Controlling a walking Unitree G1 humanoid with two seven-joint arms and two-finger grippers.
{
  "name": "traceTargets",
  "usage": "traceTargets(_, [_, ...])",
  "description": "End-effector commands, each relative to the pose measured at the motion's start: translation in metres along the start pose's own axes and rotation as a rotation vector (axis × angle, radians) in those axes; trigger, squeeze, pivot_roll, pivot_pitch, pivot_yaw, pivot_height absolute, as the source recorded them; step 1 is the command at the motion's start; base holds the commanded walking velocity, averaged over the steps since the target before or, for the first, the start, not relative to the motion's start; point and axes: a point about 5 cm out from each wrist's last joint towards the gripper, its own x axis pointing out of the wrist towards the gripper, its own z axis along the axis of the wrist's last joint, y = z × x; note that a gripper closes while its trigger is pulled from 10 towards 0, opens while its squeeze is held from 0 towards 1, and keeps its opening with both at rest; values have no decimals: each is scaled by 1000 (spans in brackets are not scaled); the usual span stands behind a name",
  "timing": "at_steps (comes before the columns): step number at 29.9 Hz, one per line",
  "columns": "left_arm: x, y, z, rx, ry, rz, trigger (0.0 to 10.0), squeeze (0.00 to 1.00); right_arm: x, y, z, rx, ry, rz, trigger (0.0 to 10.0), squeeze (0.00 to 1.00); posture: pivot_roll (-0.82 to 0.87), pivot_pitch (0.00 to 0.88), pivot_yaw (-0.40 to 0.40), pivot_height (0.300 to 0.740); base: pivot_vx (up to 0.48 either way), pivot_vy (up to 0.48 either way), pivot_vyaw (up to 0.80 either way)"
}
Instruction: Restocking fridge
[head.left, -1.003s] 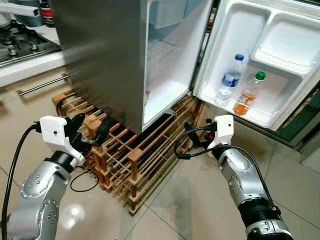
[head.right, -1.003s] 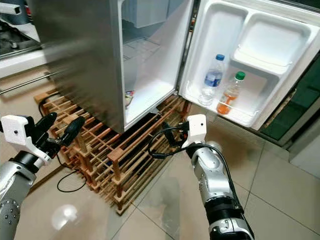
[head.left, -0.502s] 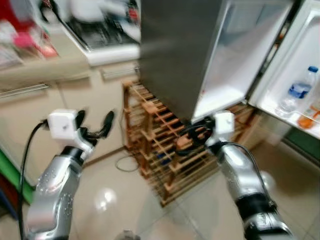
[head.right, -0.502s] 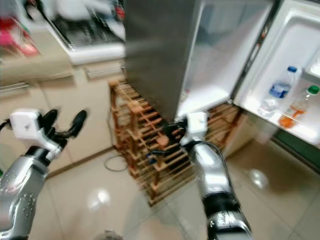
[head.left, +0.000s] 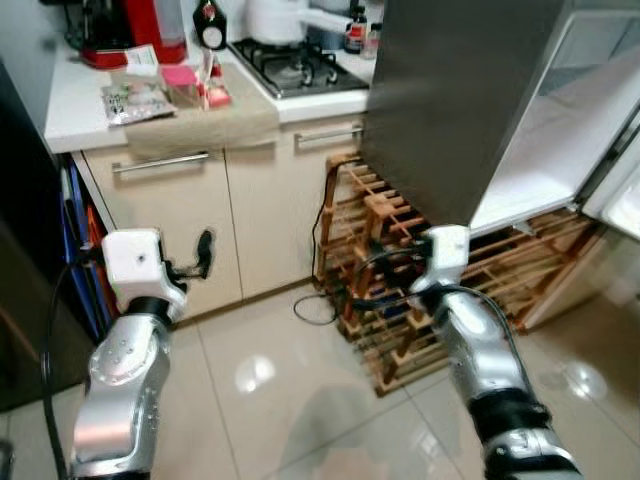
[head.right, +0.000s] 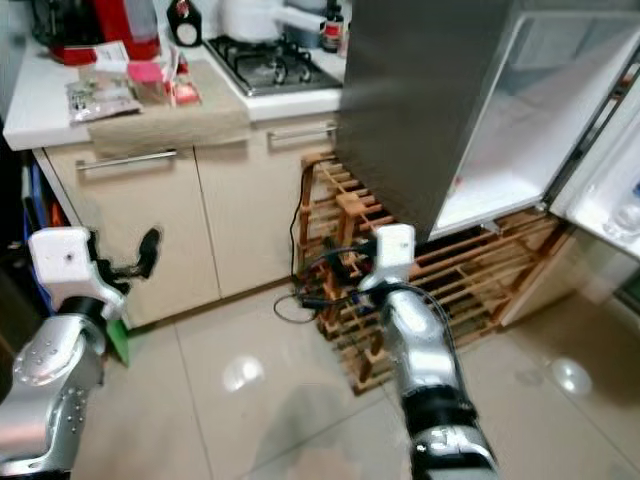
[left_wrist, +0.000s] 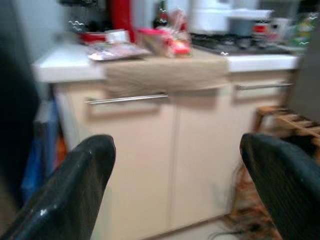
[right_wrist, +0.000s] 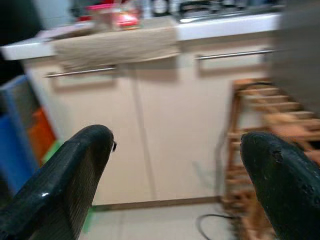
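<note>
Kitchen desk (head.left: 150, 110) at 11 o'clock, open fridge (head.left: 480, 100) at 2. Left end effector (left_wrist: 175, 190) and right end effector (right_wrist: 175, 185) spread wide, empty.

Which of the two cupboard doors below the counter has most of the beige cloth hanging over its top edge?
The cupboard door on the robot's left, nearest the left gripper. The beige cloth droops above its handle; the door beside the wooden rack has only the cloth's right end hanging over it.

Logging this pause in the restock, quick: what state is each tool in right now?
Left tool: open, holding nothing.
Right tool: open, holding nothing.
</note>
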Motion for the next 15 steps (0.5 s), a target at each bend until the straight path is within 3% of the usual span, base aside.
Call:
traceTargets(1, [2,-3,5,39,-8,15,10000,0,-2,-7,3,5,-16,-11,10000,0,-24,0,-16,740,0,0,544])
traceTargets(3, [2,-1,3,111,11,38,10000,0,0,-4,4,11,-15,19,10000,0,-24,0,-16,740,0,0,528])
traceTargets(10, [2,-12,8,29,-4,2,10000,0,1,2,3,5,2,96,10000,0,-24,0,-13,740,0,0,515])
traceTargets(14, [4,-19,10,19,-3,-8,10000,0,3,3,3,-9,13,93,10000,0,-28,0,-10,740,381,-183,488])
traceTargets(15, [4,-19,8,29,6,4,10000,0,4,-1,3,-21,23,40,10000,0,-30,0,-8,740,412,-240,0])
